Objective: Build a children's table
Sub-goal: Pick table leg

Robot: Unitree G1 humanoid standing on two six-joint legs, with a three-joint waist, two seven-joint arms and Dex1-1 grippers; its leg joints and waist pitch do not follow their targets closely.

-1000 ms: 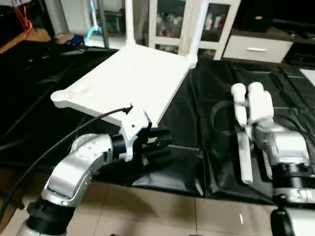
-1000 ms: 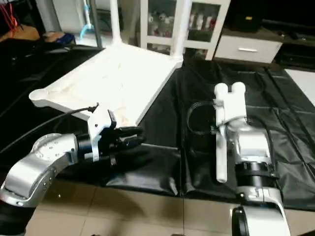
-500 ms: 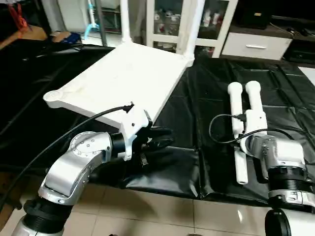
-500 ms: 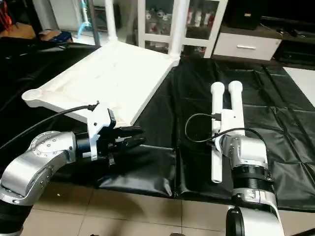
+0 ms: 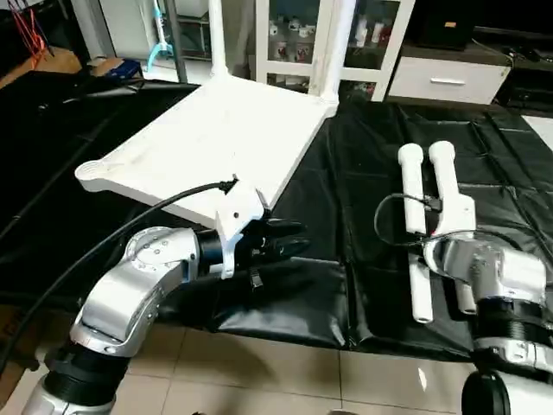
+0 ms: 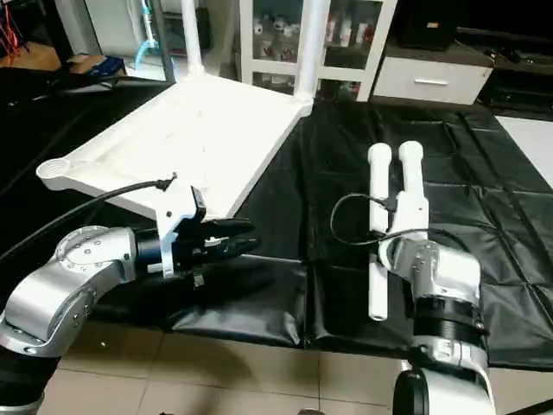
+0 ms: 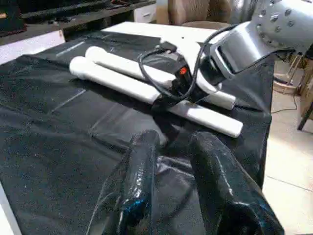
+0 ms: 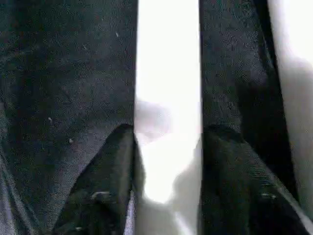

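Note:
The white tabletop (image 5: 216,138) lies underside up on the black sheet (image 5: 363,156), with two white legs standing in its far corners (image 5: 216,35) (image 5: 335,47). Two more legs lie side by side on the sheet to the right (image 5: 409,199) (image 5: 442,169). My right gripper (image 8: 168,132) is down over the lying leg (image 8: 168,73) nearer the tabletop, and its fingers (image 8: 105,191) press both sides of the tube. My left gripper (image 5: 294,242) hovers by the tabletop's near edge, open, with nothing between its fingers (image 7: 142,166).
A white glass-door cabinet (image 5: 298,39) and a white drawer unit (image 5: 449,82) stand behind the sheet. Tiled floor (image 5: 285,363) lies in front of it. A black cable (image 5: 393,220) loops from my right wrist over the lying legs.
My right arm has come down onto the lying legs, and its fingers have closed in around one tube. The left arm has held still.

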